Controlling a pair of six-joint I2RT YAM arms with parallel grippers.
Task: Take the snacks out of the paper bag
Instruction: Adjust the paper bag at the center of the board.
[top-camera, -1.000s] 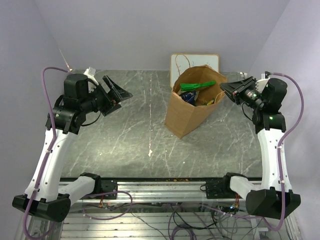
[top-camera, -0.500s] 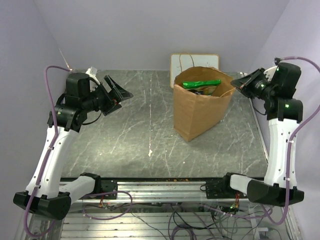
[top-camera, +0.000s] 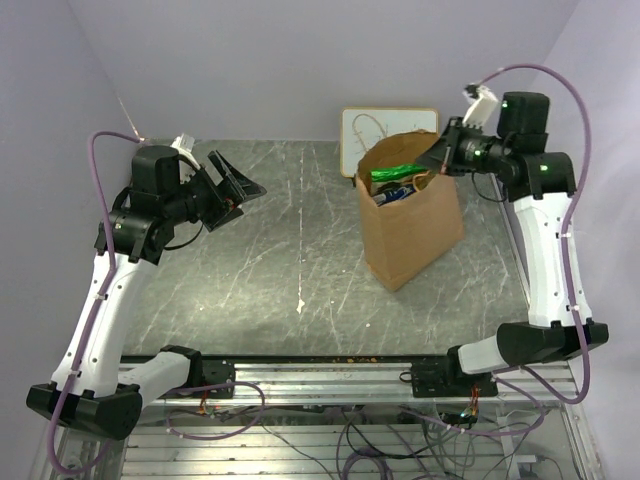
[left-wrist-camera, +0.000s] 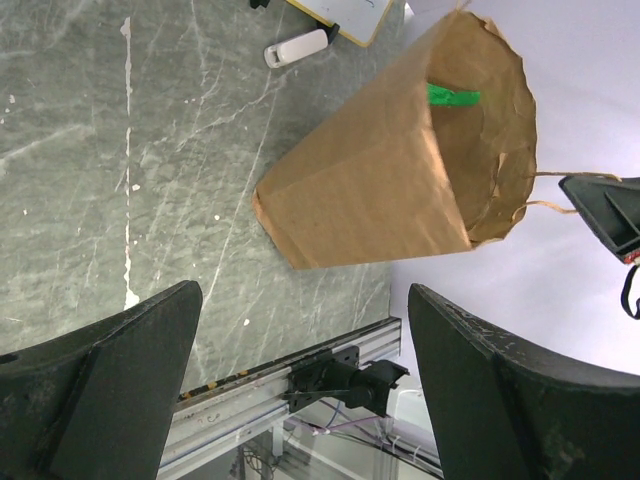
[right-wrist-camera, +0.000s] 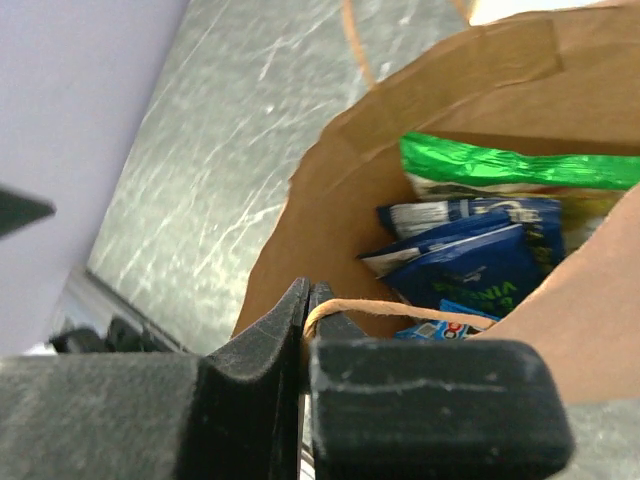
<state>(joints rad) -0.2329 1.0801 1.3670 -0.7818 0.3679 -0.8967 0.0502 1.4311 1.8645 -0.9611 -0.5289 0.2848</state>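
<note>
Right gripper (top-camera: 441, 160) (right-wrist-camera: 305, 300) is pressed together on the thin twisted handle (right-wrist-camera: 400, 308) of the paper bag (top-camera: 410, 230) (left-wrist-camera: 370, 190), at the bag rim's 2 o'clock in the top view. The bag stands at the table's (top-camera: 280, 250) 2 o'clock, just in front of the whiteboard (top-camera: 390, 125), mouth open upward, body leaning. Can't tell if its base touches the table.

Snacks are all inside: green packet (top-camera: 398, 172) (right-wrist-camera: 520, 165) on top across the mouth, blue packets (right-wrist-camera: 470, 260) below it.

Left gripper (top-camera: 235, 185) (left-wrist-camera: 305, 295) is spread wide and holds nothing, hovering at the table's 10 o'clock, well apart from the bag.

Risks, as judged from here:
- The grip is on one handle only, so the load is lopsided. The bag may swing or tip toward 8 o'clock and dump packets uncontrolled.
- The handle is thin; it could tear at the glue patch or slide out of the jaws.
- Nothing braces the bag body. A left-arm reach into the mouth would push the bag away or crush the rim.
- Glossy packets look slippery; a shallow pinch on the green one likely slips.
</note>
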